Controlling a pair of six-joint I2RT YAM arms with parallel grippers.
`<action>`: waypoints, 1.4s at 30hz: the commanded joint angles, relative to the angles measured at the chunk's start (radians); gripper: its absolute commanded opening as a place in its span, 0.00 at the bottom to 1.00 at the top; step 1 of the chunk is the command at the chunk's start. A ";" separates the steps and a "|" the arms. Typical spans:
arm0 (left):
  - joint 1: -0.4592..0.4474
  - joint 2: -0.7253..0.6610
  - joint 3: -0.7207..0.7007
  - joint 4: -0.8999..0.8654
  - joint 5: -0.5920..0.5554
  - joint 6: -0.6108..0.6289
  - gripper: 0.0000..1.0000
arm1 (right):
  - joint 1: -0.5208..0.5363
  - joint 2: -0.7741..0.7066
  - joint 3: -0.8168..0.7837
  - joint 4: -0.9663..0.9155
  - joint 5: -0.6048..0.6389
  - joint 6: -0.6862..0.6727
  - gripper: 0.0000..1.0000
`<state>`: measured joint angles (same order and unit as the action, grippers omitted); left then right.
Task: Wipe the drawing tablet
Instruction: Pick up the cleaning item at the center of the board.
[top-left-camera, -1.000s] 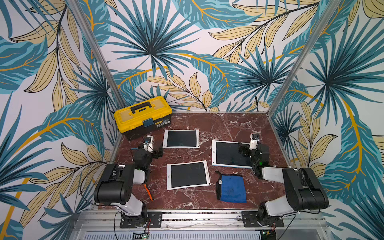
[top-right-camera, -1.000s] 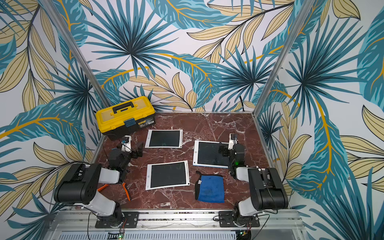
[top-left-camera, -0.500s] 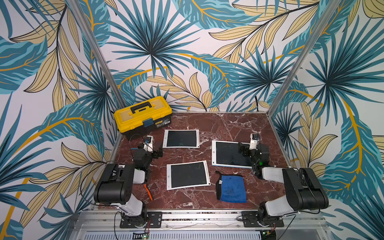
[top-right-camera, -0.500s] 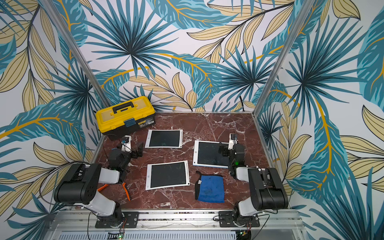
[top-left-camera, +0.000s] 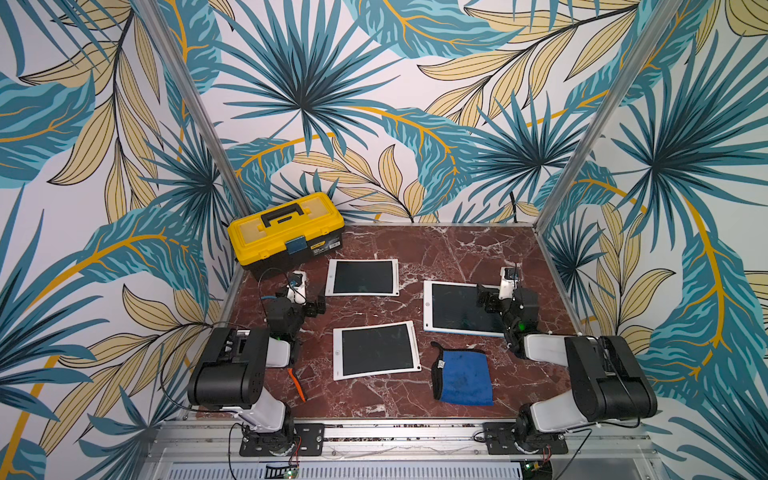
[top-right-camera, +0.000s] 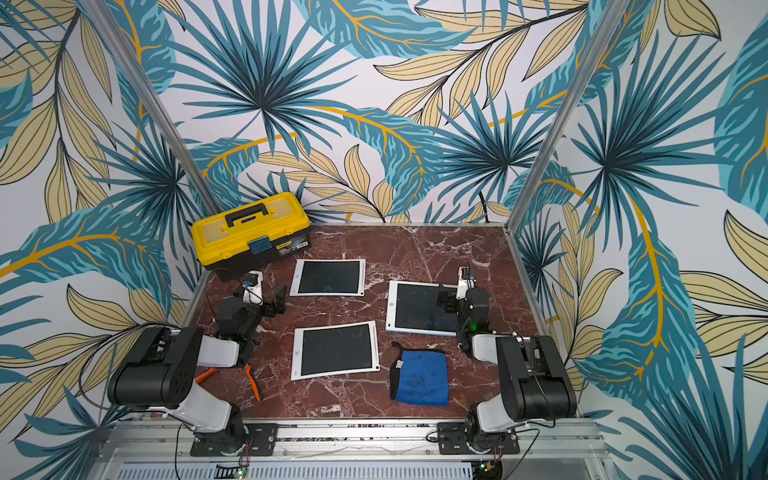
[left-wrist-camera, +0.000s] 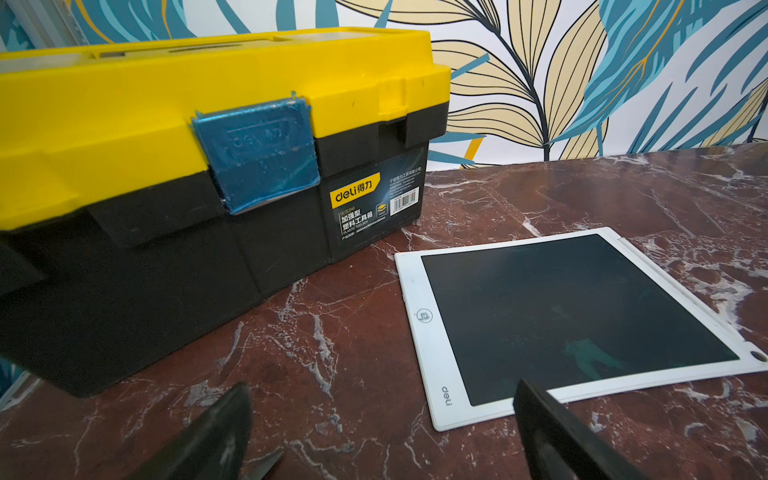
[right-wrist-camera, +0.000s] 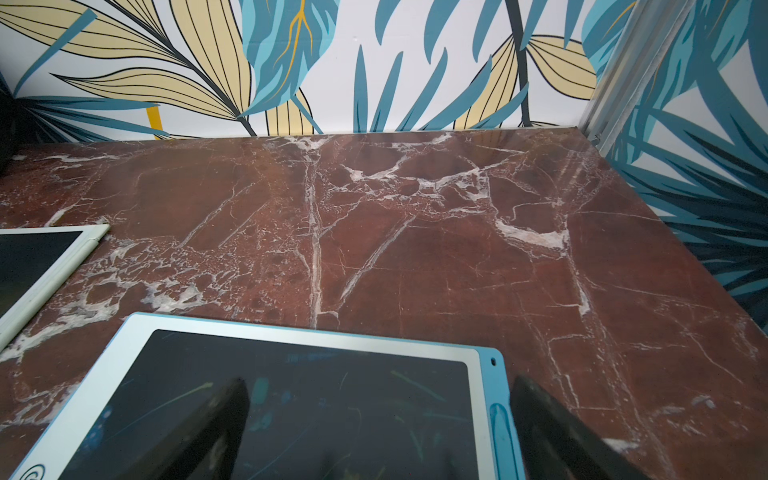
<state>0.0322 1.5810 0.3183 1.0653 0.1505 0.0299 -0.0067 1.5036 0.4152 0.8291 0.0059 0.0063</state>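
Hovering over blue-framed tablet on table, R side, w/ R pincer wide, empty. Needs blue cloth first: flat just base-side of that tablet, nearest R arm. L pincer wide, empty, by toolbox.

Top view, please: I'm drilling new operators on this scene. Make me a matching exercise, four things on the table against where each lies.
Things
1 yellow toolbox
2 blue cloth
3 orange-handled pliers
4 right pincer

Places
A partly under the left arm
B far left corner
C over a drawing tablet, at its end
D near the front edge, beside the right arm

Pairs: 1-B, 2-D, 3-A, 4-C
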 joint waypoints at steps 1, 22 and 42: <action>0.003 -0.014 -0.002 0.012 0.008 0.006 1.00 | 0.004 -0.013 -0.012 0.005 -0.007 -0.015 1.00; -0.290 -0.380 -0.073 0.007 -0.614 0.124 1.00 | 0.016 -0.249 0.392 -0.787 0.238 0.217 0.99; -1.124 -0.343 0.269 -0.320 -1.012 0.204 1.00 | 0.318 -0.413 0.559 -1.468 0.338 0.269 1.00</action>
<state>-1.0710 1.2995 0.5762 0.9710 -0.8085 0.3641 0.2314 1.1011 0.9745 -0.5301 0.2955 0.2588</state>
